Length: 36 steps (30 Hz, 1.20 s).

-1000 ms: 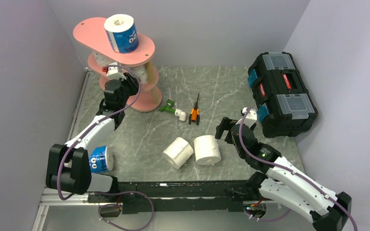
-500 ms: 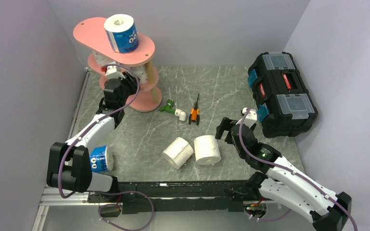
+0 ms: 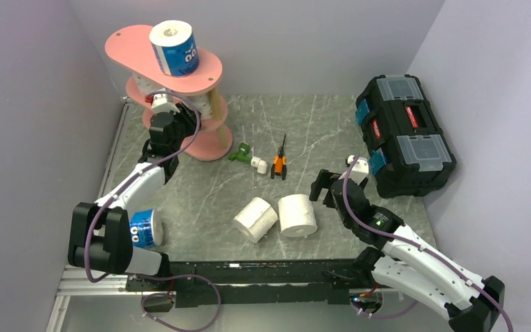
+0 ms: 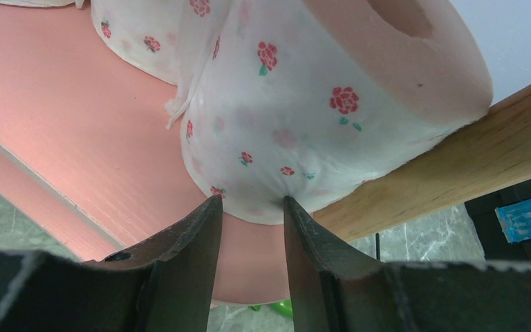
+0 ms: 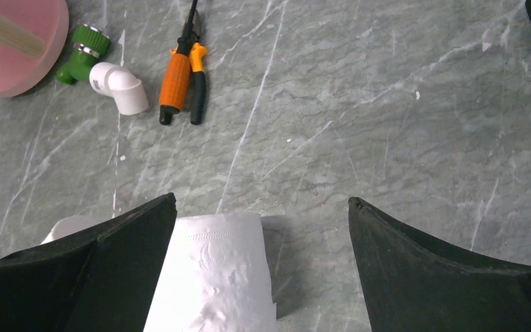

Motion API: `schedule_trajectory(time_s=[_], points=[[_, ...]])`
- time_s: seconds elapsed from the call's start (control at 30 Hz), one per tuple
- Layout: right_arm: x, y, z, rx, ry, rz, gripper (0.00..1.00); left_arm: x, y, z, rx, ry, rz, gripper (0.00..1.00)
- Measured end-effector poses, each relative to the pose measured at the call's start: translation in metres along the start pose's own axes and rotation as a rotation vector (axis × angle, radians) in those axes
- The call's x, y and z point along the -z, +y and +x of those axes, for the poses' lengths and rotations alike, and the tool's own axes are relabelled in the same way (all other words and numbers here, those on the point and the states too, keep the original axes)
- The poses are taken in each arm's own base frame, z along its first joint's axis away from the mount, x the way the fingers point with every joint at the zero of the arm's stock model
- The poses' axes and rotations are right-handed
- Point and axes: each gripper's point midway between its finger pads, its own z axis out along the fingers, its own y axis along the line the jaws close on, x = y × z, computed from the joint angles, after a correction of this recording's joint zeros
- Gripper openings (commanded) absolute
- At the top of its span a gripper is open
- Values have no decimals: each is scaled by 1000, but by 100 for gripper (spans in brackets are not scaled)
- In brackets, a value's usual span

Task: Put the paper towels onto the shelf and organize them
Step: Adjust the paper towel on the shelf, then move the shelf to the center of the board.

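Observation:
The pink shelf (image 3: 131,52) stands at the back left, with a blue-wrapped paper towel (image 3: 175,48) on its top board. My left gripper (image 3: 164,104) reaches into the middle tier. There its tips (image 4: 249,200) stand parted at the lower edge of a rose-printed roll (image 4: 318,104), which rests on the pink board (image 4: 62,117) and leans on a wooden post (image 4: 456,145). Another flowered roll (image 4: 145,34) sits behind it. Two plain white rolls (image 3: 256,219) (image 3: 297,214) lie at mid-table. My right gripper (image 3: 332,178) hovers wide open beside the right one (image 5: 214,277). A blue roll (image 3: 144,228) sits by the left arm's base.
A black toolbox (image 3: 404,135) stands at the right edge. Orange-handled pliers (image 3: 279,162) and a white-and-green fitting (image 3: 250,158) lie between the shelf and the loose rolls. Walls close in at the left, back and right.
The left gripper has edged slightly farther into the shelf's middle tier. The right arm and the loose rolls have not moved.

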Motion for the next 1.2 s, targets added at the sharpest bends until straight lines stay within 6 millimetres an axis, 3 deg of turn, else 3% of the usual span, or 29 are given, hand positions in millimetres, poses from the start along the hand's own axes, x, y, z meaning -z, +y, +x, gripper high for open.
schedule_trajectory(time_s=[0.17,0.3,0.4,0.43,0.47,0.67,0.83,1.0,1.2], points=[[0,0,0,-3,1,-2,97,6,4,6,21,32,-23,50],[0,1,1,-2,5,-4,98,26,10,8,33,75,-69,53],[1,5,-3,-4,5,-13,99,53,16,-1,34,72,-112,80],[1,7,-5,-5,3,-18,99,66,18,-7,37,60,-134,96],[1,9,-6,-7,1,-23,98,77,21,-13,35,44,-150,99],[-9,30,-15,-17,12,-49,98,154,42,-65,86,-126,-291,99],[-23,61,-30,-65,-13,-102,96,197,69,-73,111,-168,-401,99],[-39,91,-53,-127,-45,-170,94,213,76,-58,135,-108,-433,99],[-89,132,-113,-252,-69,-287,92,212,60,-41,203,-21,-357,100]])
